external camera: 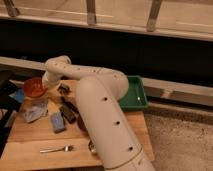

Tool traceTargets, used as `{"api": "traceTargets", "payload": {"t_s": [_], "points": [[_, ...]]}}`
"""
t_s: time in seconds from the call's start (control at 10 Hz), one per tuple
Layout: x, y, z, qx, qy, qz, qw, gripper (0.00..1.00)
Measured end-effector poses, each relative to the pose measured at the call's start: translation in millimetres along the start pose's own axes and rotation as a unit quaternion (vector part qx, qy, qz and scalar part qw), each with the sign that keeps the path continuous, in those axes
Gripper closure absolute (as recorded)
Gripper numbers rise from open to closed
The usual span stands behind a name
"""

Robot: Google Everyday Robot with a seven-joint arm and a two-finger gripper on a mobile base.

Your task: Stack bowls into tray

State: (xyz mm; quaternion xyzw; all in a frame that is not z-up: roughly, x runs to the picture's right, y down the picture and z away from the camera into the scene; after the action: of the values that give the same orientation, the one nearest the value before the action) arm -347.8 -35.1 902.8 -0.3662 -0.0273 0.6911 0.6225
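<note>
The orange-red bowl hangs at the table's far left, held by its right rim a little above the wood. My gripper sits at the end of the white arm and is shut on that rim. The green tray stands at the table's far right, partly behind the arm. A dark rounded edge beside the arm may be the purple bowl; the arm hides most of it.
On the wooden table lie a fork, a blue sponge, a dark block and a clear plastic bag. A small metal cup peeks out by the arm. A dark wall runs behind.
</note>
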Motion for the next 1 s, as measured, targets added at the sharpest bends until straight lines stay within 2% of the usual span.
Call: {"api": "traceTargets", "payload": {"t_s": [0.2,0.4,0.6,0.8,1.0], "points": [[-12.2,-0.1,-40.1,-0.010,0.004,-0.025,0.9996,1.00],[-9.4,-22.7,-72.8,-0.022,0.027,-0.045,0.9984,1.00],[3.7,-54.6,-101.6,-0.028,0.047,-0.055,0.9970,1.00],[19.1,-91.9,-134.6,-0.016,0.060,-0.058,0.9964,1.00],[35.7,-121.6,-164.8,0.009,0.073,-0.061,0.9955,1.00]]}}
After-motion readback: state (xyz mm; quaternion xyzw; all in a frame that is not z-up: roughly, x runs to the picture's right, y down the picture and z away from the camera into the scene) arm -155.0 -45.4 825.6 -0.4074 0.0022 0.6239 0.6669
